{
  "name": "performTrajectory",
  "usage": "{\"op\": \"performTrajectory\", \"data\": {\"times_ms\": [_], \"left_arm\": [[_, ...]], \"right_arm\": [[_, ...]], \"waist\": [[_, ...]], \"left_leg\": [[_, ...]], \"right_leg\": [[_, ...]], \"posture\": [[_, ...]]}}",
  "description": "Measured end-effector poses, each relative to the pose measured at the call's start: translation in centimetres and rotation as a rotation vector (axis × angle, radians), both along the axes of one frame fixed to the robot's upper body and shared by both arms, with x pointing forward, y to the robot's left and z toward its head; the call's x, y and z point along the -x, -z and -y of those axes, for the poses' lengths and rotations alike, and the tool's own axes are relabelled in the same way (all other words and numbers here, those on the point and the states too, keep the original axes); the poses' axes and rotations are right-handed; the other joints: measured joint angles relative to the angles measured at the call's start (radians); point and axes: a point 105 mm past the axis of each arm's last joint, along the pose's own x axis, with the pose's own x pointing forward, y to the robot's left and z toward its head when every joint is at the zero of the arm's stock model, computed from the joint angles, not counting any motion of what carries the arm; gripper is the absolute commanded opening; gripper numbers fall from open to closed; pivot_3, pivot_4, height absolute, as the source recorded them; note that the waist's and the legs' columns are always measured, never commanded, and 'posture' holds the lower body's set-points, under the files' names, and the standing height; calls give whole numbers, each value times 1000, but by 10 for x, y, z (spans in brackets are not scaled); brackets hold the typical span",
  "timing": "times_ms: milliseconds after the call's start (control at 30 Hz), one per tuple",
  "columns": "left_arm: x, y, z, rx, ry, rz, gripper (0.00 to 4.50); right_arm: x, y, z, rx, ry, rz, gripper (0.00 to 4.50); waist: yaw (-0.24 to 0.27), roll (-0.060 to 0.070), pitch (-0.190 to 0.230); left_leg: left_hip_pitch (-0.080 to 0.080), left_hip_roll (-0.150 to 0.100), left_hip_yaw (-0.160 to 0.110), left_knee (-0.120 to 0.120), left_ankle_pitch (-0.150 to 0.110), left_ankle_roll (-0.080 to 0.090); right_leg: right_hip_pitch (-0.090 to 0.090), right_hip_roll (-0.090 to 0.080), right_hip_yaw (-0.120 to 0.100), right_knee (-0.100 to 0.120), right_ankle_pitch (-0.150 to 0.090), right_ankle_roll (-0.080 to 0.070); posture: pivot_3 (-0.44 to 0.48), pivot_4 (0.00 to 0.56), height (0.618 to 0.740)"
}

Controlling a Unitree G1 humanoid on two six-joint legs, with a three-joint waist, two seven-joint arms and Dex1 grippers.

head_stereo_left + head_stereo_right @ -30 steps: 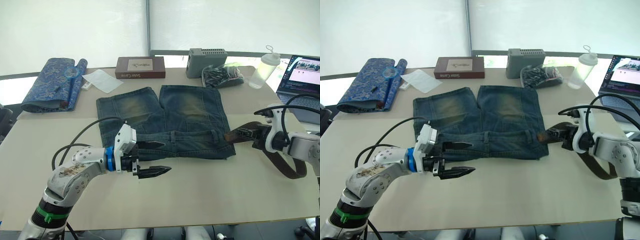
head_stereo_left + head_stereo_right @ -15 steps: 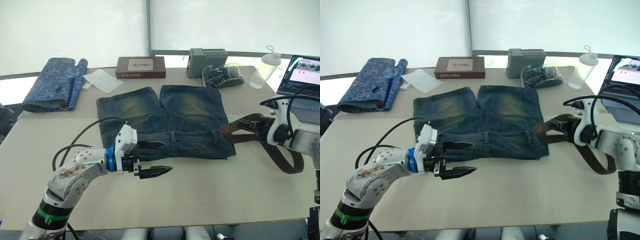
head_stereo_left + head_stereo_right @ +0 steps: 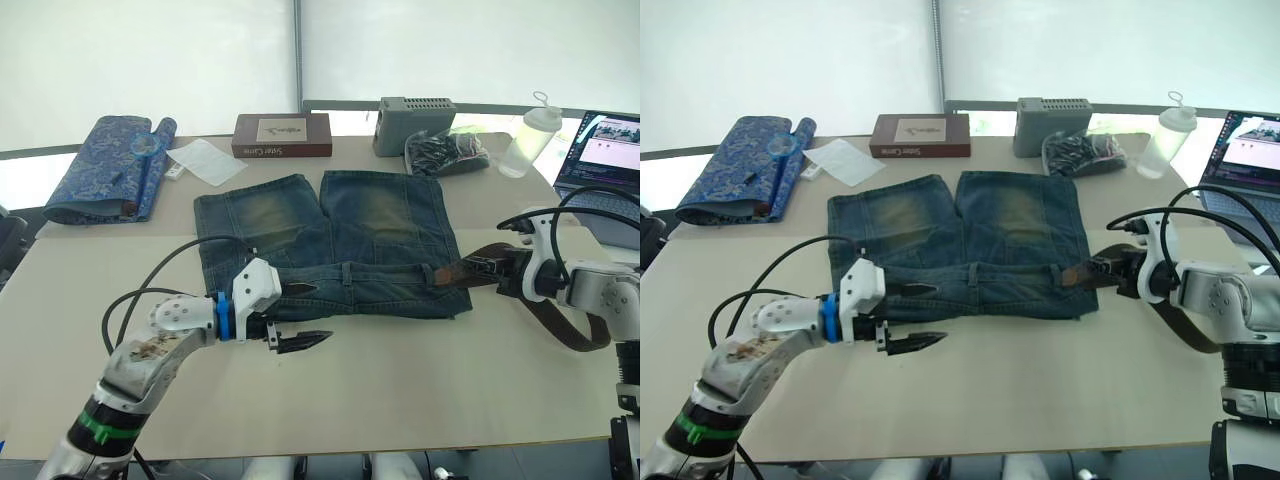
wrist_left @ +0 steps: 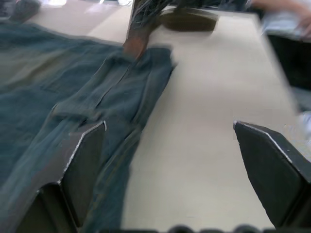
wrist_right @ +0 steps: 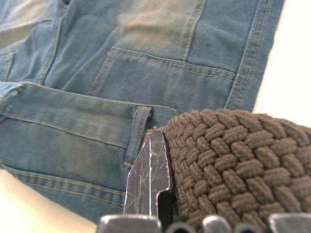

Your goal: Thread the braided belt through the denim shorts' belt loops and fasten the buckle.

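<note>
The right end effector (image 3: 1110,272) gripped the braided belt (image 3: 560,325) at the denim shorts' (image 3: 330,245) waistband edge. The left end effector (image 3: 298,315) stood wide open near the shorts' opposite end.

The denim shorts (image 5: 73,87) are thick blue cloth, matt and a bit rough, with raised stitched seams and faded yellowish patches. The braided belt (image 5: 233,165) is dark brown and bumpy, woven from many small strands. The table (image 3: 420,380) looks smooth and matt, and the gripper finger (image 5: 150,174) beside the belt is hard, black and scratched.
</note>
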Motion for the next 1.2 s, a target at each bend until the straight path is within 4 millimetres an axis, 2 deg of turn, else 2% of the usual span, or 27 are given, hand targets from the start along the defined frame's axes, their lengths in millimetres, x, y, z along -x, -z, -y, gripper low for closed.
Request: {"op": "performTrajectory", "data": {"times_ms": [167,300,400,500,633,700,733,867,967,1200], "left_arm": [[-23,13,17,-114,0,86,4452],[-38,19,39,-173,19,119,4452],[-51,32,54,-273,34,165,4452],[-61,35,66,-343,41,230,3576],[-64,37,67,-384,70,266,1703],[-62,37,67,-382,87,263,949],[-60,37,66,-374,89,253,749],[-46,38,59,-335,111,186,709],[-33,38,49,-324,114,137,707],[-15,36,36,-297,127,-3,691]], "right_arm": [[-1,-5,4,-8,15,18,0],[-1,-11,8,-7,41,48,0],[0,-19,12,-6,70,85,0],[2,-27,11,-8,82,123,0],[9,-32,12,-2,97,135,0],[12,-35,12,-7,98,141,0],[14,-36,10,-9,92,145,0],[23,-37,7,-10,81,148,0],[34,-31,-1,-25,30,111,0],[54,-26,-12,-18,-46,60,0]], "waist": [[3,0,0],[1,0,0],[1,0,0],[0,0,0],[0,0,0],[0,1,0],[-1,1,-1],[-4,1,-1],[-5,1,-1],[-3,1,-1]], "left_leg": [[-1,-1,0,0,0,0],[-1,-1,0,0,0,0],[-1,-1,0,0,0,0],[-1,-1,0,0,0,0],[0,0,0,0,0,0],[0,0,0,1,0,0],[0,0,0,1,0,0],[1,0,0,0,0,1],[0,0,0,0,-1,1],[1,0,0,1,-1,1]], "right_leg": [[0,-1,0,0,0,0],[-1,0,0,0,0,1],[-1,0,0,1,0,1],[-1,0,0,1,0,1],[0,-1,0,2,0,1],[0,-1,0,2,0,1],[0,-1,1,2,0,1],[-1,-1,1,3,0,1],[-1,-1,1,3,0,1],[0,0,1,3,0,1]], "posture": [[0,150,740],[0,150,740],[0,150,740],[0,150,740],[0,150,740],[0,150,740],[0,150,740],[0,150,740],[0,150,740],[0,150,740]]}}
